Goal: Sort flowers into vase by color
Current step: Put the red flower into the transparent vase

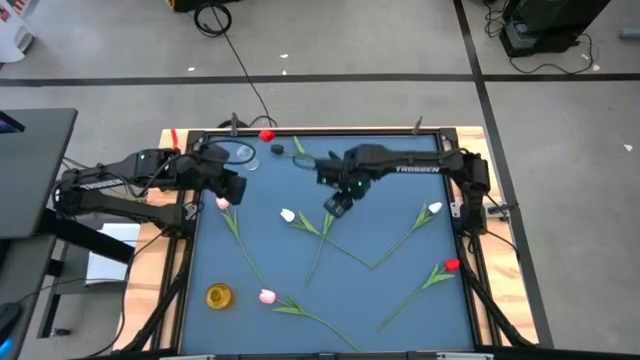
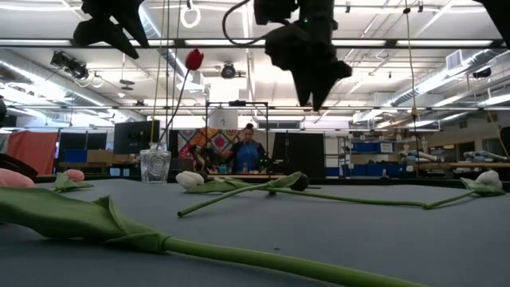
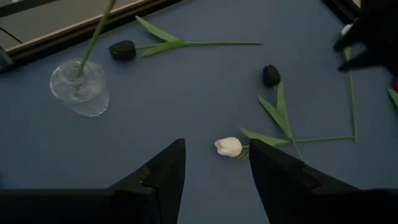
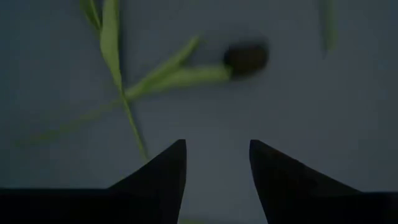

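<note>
Artificial tulips lie flat on the blue mat: a dark one (image 1: pixel 278 149) near the far edge, a pink one (image 1: pixel 222 203), a white one (image 1: pixel 288 215), another white one (image 1: pixel 435 209), a red one (image 1: pixel 452 265) and a pink one (image 1: pixel 267 296). A red tulip (image 1: pixel 266 135) stands with its stem in the clear glass vase (image 1: pixel 243 155). My right gripper (image 4: pixel 217 155) hangs open above a dark tulip head (image 4: pixel 247 57) at mid-table. My left gripper (image 3: pixel 214 168) is open in the air beside the glass vase (image 3: pixel 81 87), clear of the white tulip (image 3: pixel 229 147).
A small yellow vase (image 1: pixel 219 296) stands near the mat's near left corner. A raised dark frame (image 1: pixel 330 134) borders the mat. Long stems and leaves cross the middle of the mat (image 1: pixel 345 250). A person (image 2: pixel 249 151) stands in the room beyond the table.
</note>
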You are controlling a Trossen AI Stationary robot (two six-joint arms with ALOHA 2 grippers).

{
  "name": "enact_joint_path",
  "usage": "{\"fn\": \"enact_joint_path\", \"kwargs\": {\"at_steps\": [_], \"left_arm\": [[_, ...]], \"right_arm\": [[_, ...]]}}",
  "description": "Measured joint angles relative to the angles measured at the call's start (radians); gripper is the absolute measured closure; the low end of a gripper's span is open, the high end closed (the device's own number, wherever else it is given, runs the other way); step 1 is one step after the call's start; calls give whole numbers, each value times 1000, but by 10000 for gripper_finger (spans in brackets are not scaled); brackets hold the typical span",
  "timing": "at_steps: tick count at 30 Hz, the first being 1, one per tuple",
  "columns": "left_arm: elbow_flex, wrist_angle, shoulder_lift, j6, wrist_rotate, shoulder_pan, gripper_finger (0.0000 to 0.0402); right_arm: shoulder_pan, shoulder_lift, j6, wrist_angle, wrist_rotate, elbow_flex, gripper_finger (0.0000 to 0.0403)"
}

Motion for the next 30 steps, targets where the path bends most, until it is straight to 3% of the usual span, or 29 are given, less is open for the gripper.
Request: {"fn": "enact_joint_path", "kwargs": {"at_steps": [7,10,15,22,30], "left_arm": [[0,0,2,46,0,-24,219],[0,0,2,94,0,-23,219],[0,0,2,93,0,-31,219],[0,16,15,39,-45,-99,219],[1,169,145,25,-83,-254,219]], "right_arm": [[119,0,198,-55,-95,-112,231],[179,-1,215,-59,-182,-147,234],[286,0,72,-77,-238,-180,236],[448,-28,-154,-99,-233,-227,236],[704,-273,-112,118,-167,-512,236]]}}
